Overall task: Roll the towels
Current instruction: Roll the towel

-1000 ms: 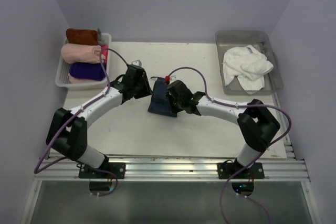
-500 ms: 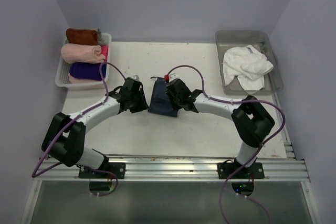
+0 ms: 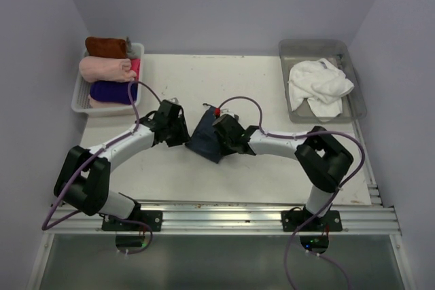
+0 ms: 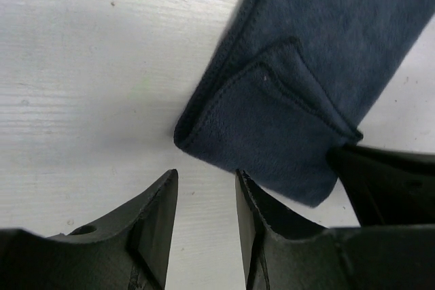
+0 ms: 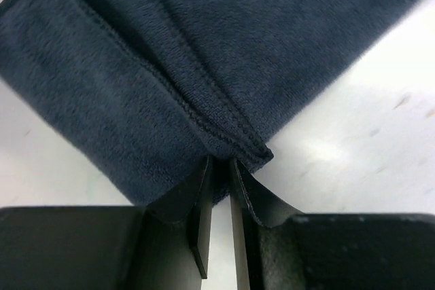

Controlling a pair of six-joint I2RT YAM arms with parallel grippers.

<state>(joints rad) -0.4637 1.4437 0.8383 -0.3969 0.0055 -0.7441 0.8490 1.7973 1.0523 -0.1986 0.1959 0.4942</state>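
Note:
A folded dark slate-blue towel (image 3: 204,142) lies tilted on the table between my two arms. My right gripper (image 3: 219,135) is shut on its hemmed edge; in the right wrist view the fingertips (image 5: 219,161) pinch the doubled seam of the blue towel (image 5: 170,66). My left gripper (image 3: 182,132) stands open just left of the cloth. Nothing lies between its jaws (image 4: 206,176), and the blue towel's folded corner (image 4: 272,120) is a little ahead of them. A crumpled white towel (image 3: 318,85) lies in the grey tray. A rolled rust-brown towel (image 3: 105,47) sits in the white basket.
The white basket (image 3: 80,103) at the back left also holds a pale pink roll (image 3: 104,68) and a deep purple roll (image 3: 112,92). The grey tray (image 3: 357,103) stands at the back right. Purple cables loop over both arms. Walls enclose the table on three sides.
My right gripper has moved slightly nearer with the blue towel, turning it to a slant. The left gripper came slightly nearer and stays open.

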